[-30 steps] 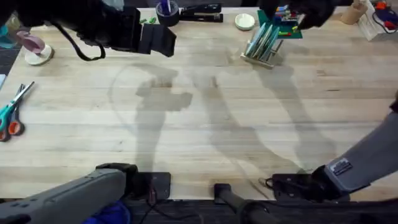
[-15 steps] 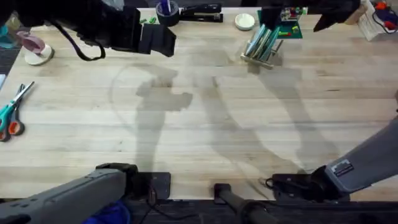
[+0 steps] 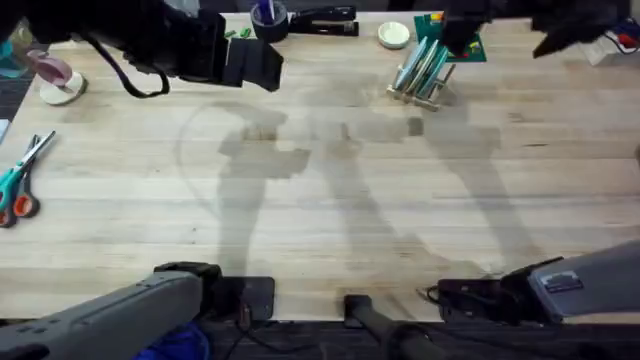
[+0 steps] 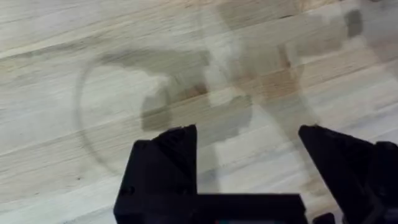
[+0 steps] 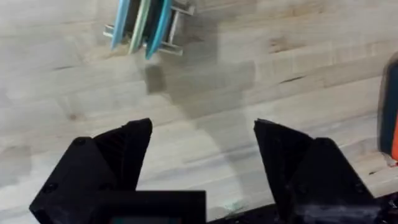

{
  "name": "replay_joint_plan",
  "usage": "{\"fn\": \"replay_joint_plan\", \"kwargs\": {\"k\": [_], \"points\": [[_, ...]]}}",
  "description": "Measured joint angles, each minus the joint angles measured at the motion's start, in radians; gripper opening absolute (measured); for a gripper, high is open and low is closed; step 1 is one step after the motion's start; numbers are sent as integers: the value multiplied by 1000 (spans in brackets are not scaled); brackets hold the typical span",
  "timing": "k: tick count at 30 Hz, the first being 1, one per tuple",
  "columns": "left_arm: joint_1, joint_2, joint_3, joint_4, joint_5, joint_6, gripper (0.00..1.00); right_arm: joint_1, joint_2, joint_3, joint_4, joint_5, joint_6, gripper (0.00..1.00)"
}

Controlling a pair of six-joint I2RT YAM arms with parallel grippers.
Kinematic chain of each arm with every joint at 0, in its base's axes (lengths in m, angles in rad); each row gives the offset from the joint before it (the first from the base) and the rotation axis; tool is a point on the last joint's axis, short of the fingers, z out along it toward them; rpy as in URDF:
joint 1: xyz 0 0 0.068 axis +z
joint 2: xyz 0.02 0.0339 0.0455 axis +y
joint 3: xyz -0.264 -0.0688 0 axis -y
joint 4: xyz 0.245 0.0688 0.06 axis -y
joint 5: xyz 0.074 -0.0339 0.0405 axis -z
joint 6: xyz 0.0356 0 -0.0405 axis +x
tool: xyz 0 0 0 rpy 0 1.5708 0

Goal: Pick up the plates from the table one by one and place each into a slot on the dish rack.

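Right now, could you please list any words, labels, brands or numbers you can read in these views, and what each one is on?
No text is legible anywhere.
Grey right arm: a small pale label, too blurred to read.
Box at the table's far right corner: coloured print, unreadable.
Plates, dish rack: plain, no markings.

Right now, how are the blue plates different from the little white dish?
The plates stand on edge in the dish rack; the white dish lies flat on the table. The plates are turquoise and teal, the dish white. The plates look wider than the dish. Both sit at the table's far side.
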Motion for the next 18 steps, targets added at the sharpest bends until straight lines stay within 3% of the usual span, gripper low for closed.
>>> {"fn": "replay_joint_plan", "kwargs": {"k": [6, 11, 18], "points": [[0, 0, 0, 0, 0, 0, 995, 0, -191, -221, 119, -87, -27, 992], [0, 0, 0, 0, 0, 0, 995, 0, -314, -369, 126, -207, -84, 991], [0, 0, 0, 0, 0, 0, 995, 0, -345, -409, 126, -340, -169, 992]]}}
